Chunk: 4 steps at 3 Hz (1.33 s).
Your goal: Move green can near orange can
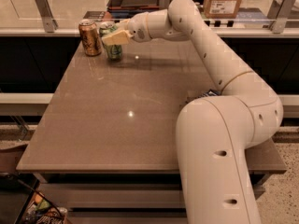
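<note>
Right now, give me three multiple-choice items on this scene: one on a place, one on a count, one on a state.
1. Where is the gripper?
A. At the green can, at the far end of the table.
B. Over the table's near edge.
C. Below the tabletop.

2. How many cans stand on the table?
A. One.
B. Two.
C. Four.

3. How is the orange can set?
A. On its side.
B. Crushed flat.
C. Upright.

Answers: 1 A, the gripper overlaps the green can beside the orange can; 2 B, only the green and orange cans show; 3 C, its silver top faces up.
</note>
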Each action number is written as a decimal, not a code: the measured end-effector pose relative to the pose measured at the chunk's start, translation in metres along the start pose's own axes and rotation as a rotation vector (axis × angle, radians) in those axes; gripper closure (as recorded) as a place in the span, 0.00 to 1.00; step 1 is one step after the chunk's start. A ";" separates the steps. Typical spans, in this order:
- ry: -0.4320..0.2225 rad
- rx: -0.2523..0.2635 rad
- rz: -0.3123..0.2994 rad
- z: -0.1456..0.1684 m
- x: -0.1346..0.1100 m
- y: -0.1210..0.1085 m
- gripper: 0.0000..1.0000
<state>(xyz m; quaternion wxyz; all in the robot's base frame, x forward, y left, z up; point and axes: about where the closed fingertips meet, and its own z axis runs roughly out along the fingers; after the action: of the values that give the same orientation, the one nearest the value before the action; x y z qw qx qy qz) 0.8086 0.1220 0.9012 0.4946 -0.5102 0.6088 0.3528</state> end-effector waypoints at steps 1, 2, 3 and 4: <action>-0.044 0.005 0.024 -0.005 0.003 -0.002 1.00; -0.066 0.017 0.033 -0.009 0.005 -0.004 1.00; -0.057 0.034 0.030 -0.011 0.007 -0.004 1.00; -0.046 0.044 0.031 -0.012 0.008 -0.005 1.00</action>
<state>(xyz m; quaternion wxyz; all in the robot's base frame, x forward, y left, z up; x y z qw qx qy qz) 0.8103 0.1078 0.8966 0.5139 -0.4815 0.6127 0.3587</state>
